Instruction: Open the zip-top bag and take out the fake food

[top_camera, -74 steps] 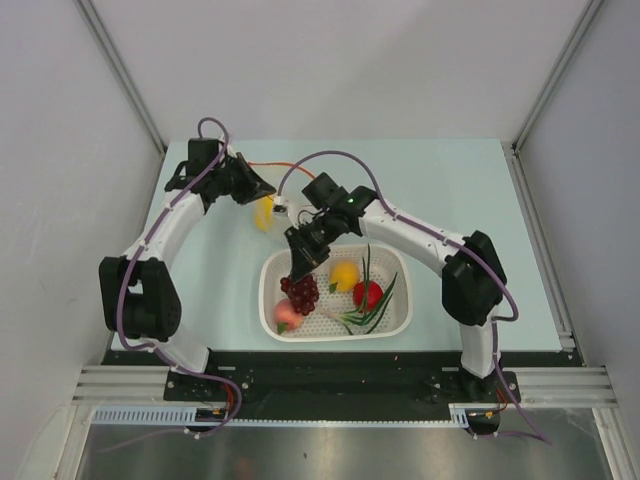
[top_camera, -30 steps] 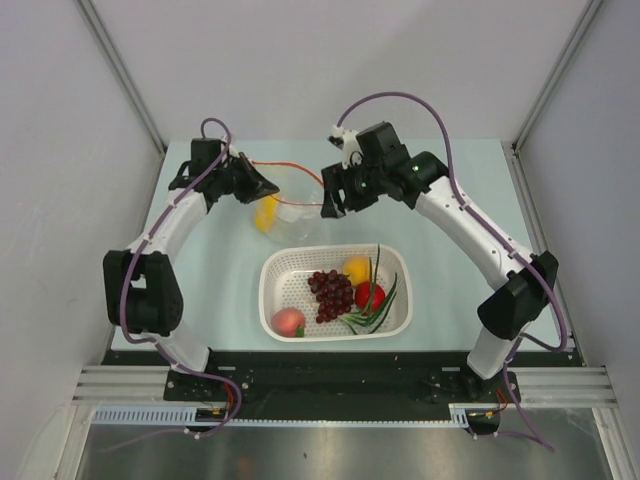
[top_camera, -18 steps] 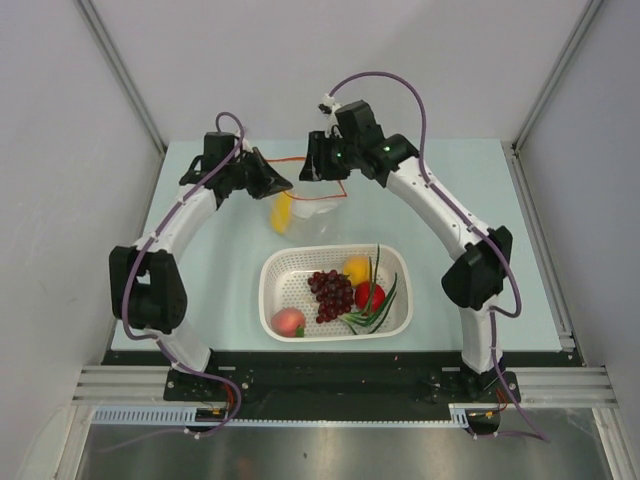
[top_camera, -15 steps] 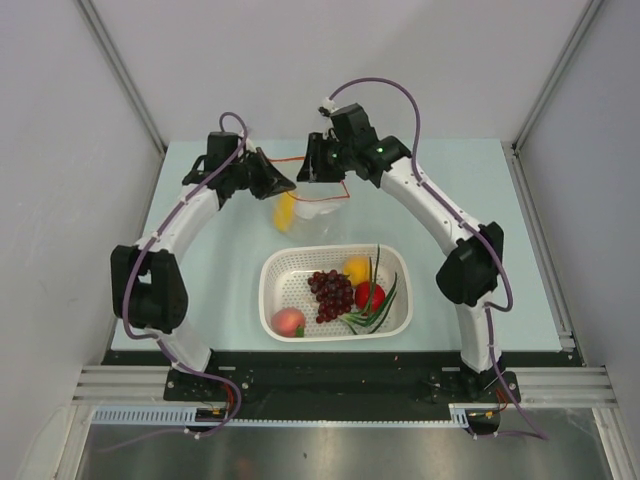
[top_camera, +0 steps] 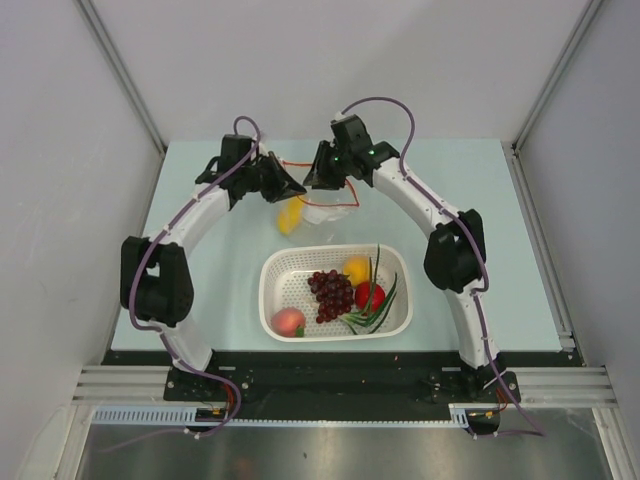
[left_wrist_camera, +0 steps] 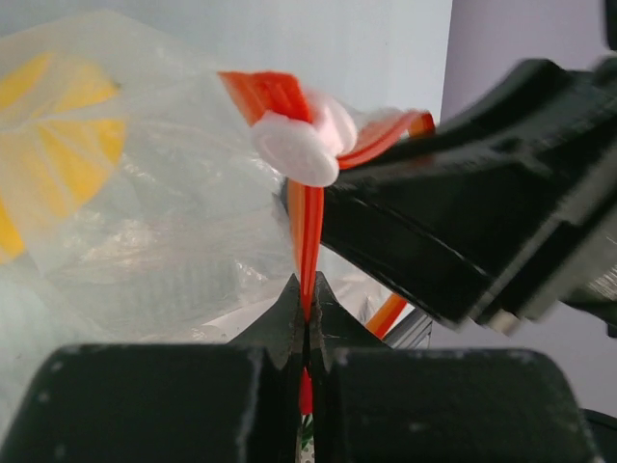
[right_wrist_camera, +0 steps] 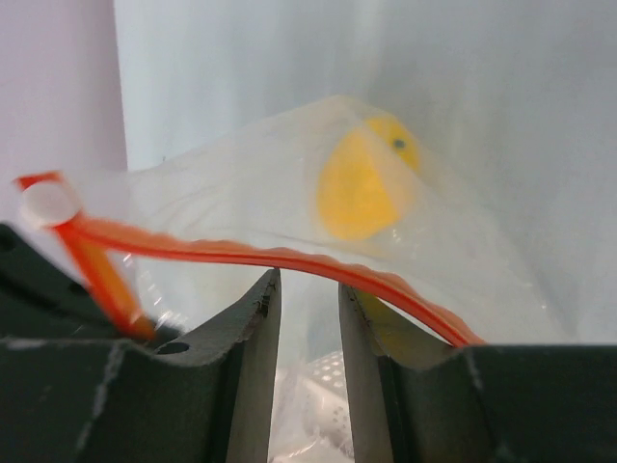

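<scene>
The zip-top bag (top_camera: 318, 207) hangs above the far middle of the table, clear, with a red-orange zip strip (left_wrist_camera: 307, 222) and a white slider (left_wrist_camera: 297, 147). My left gripper (top_camera: 291, 186) is shut on the strip, pinched between its jaws (left_wrist_camera: 307, 301). A yellow piece (top_camera: 289, 216) is still inside the bag; it shows too in the left wrist view (left_wrist_camera: 48, 145) and the right wrist view (right_wrist_camera: 362, 188). My right gripper (top_camera: 319, 180) is open at the bag's mouth. The strip (right_wrist_camera: 241, 253) runs just past its fingertips (right_wrist_camera: 261, 294), not gripped.
A white perforated basket (top_camera: 272, 283) stands near the arms. It holds dark grapes (top_camera: 328, 290), an orange fruit (top_camera: 348, 270), a red fruit (top_camera: 368, 295), a pink peach (top_camera: 289, 320) and green onion stalks (top_camera: 378, 298). Walls stand on three sides.
My right gripper left the grapes in the basket and swung back to the bag's mouth. My left gripper carried the bag a little to the right.
</scene>
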{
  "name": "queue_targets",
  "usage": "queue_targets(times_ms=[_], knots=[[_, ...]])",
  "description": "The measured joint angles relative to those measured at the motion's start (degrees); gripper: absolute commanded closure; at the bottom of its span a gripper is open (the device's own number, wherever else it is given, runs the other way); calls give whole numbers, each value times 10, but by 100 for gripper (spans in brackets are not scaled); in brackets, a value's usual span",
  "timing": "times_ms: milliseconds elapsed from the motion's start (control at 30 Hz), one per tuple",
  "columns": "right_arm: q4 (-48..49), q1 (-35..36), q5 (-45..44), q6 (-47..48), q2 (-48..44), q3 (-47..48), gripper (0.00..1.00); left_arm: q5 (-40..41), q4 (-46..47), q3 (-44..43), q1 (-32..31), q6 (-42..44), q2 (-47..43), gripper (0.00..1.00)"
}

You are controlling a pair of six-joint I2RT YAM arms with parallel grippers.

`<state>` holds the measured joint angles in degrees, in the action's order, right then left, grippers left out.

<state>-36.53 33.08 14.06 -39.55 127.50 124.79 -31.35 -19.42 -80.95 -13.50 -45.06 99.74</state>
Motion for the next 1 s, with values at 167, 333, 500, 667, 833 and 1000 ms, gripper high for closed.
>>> queue_targets(times_ms=[167, 333, 500, 667, 833, 1000], knots=[[3, -16, 1, -7, 9, -22, 65, -5, 2, -16, -7, -3, 2, 100], [11, -20, 7, -9, 19, -31, 59, -9, 9, -43, -9, -15, 16, 100], [22, -17, 24, -10, 36, -31, 59, -17, 11, -70, -19, -26, 43, 100], [28, -19, 43, -11, 51, -33, 59, -20, 0, -99, -24, -27, 65, 100], [43, -12, 64, -14, 69, -33, 58, -21, -4, -129, -29, -30, 83, 100], [54, -7, 73, -15, 89, -33, 54, -21, -4, -145, -36, -32, 90, 100]])
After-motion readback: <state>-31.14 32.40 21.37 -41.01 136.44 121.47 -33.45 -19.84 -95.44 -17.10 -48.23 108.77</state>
